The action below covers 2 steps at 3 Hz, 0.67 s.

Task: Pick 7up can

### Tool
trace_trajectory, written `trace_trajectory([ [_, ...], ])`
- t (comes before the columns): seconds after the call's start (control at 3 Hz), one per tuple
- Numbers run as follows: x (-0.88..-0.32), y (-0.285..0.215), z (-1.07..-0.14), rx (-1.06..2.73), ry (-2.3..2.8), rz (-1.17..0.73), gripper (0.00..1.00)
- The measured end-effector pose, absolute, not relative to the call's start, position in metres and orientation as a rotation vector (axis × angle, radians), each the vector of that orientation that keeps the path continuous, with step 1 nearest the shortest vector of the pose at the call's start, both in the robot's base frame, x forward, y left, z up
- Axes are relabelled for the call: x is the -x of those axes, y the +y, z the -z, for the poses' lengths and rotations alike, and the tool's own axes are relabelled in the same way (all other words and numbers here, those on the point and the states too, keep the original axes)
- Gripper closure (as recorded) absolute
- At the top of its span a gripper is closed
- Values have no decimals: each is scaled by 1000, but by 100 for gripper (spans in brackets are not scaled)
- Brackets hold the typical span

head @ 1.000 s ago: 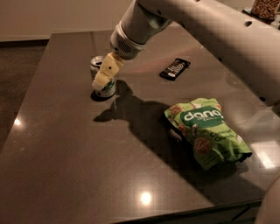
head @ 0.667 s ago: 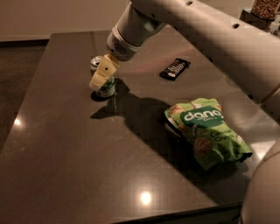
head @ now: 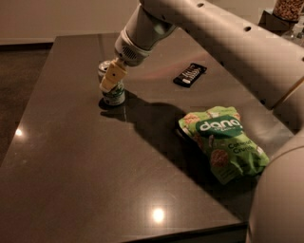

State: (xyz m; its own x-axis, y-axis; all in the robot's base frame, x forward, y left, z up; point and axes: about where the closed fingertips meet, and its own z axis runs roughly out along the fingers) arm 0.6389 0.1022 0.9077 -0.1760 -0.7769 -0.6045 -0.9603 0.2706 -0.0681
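Observation:
The 7up can [head: 115,96] stands upright on the dark table [head: 95,180] at its far left. It has white and green sides, and its silver top shows just behind the gripper. My gripper [head: 110,78] comes down from the upper right on the pale arm. Its yellowish tip lies across the can's upper part and covers the can's middle. The gripper's far side is hidden behind the can.
A black candy bar [head: 190,74] lies to the right of the can. A green snack bag [head: 223,142] lies at the right front. The arm's shadow falls between can and bag. A jar [head: 287,9] stands off the table at the top right.
The gripper has stayed at the can and shifted only slightly. The arm behind it has swung a little. The can has not moved.

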Motion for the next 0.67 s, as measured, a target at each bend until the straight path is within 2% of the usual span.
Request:
trace_trajectory([
  [0.33, -637, 99, -913, 1559, 1999, -460, 56],
  [0.67, -630, 84, -938, 1543, 1960, -509, 87],
])
